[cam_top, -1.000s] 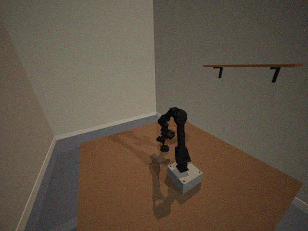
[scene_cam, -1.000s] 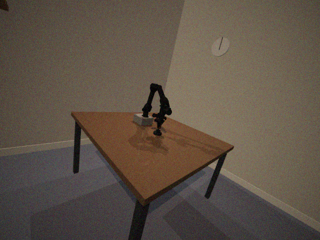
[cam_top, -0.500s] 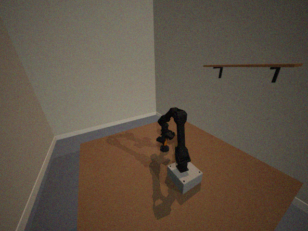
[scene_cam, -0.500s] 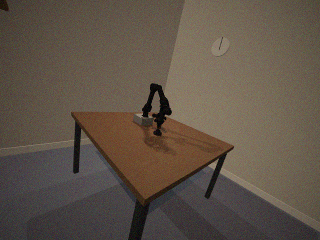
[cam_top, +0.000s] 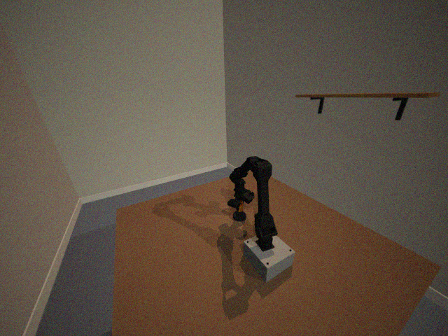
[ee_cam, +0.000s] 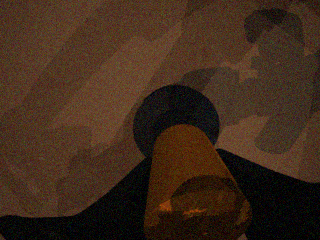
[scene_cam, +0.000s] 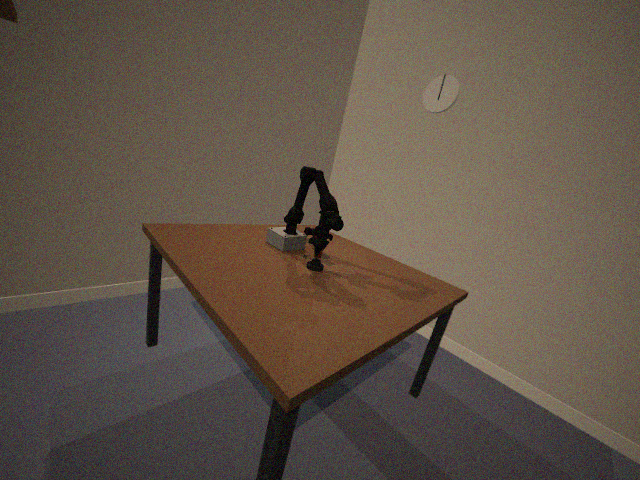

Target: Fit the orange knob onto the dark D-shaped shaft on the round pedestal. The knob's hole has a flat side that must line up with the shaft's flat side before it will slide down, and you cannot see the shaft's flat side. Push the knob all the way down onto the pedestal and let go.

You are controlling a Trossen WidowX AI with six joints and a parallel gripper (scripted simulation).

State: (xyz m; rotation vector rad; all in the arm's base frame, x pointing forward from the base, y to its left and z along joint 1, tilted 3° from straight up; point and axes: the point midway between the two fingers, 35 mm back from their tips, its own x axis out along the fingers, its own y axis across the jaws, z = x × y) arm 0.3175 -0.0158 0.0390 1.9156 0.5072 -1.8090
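Observation:
The orange knob [cam_top: 240,207] [scene_cam: 319,255] [ee_cam: 181,150] is a long, upright cylinder in the wrist view. My gripper [cam_top: 239,208] [scene_cam: 317,253] [ee_cam: 183,159] is shut on it, with a dark finger on either side. The round dark pedestal [cam_top: 239,216] [scene_cam: 314,266] [ee_cam: 172,102] stands on the table directly below the knob, and its far part shows beyond the knob in the wrist view. The shaft is hidden by the knob and fingers. I cannot tell how far the knob's lower end is from the pedestal's top.
The arm's pale base box [cam_top: 267,258] [scene_cam: 285,239] stands on the brown table [cam_top: 173,274] [scene_cam: 232,279], close to the pedestal. Shadows of the arm fall across the table around the pedestal. A wooden shelf [cam_top: 361,95] is on the wall, away from the arm.

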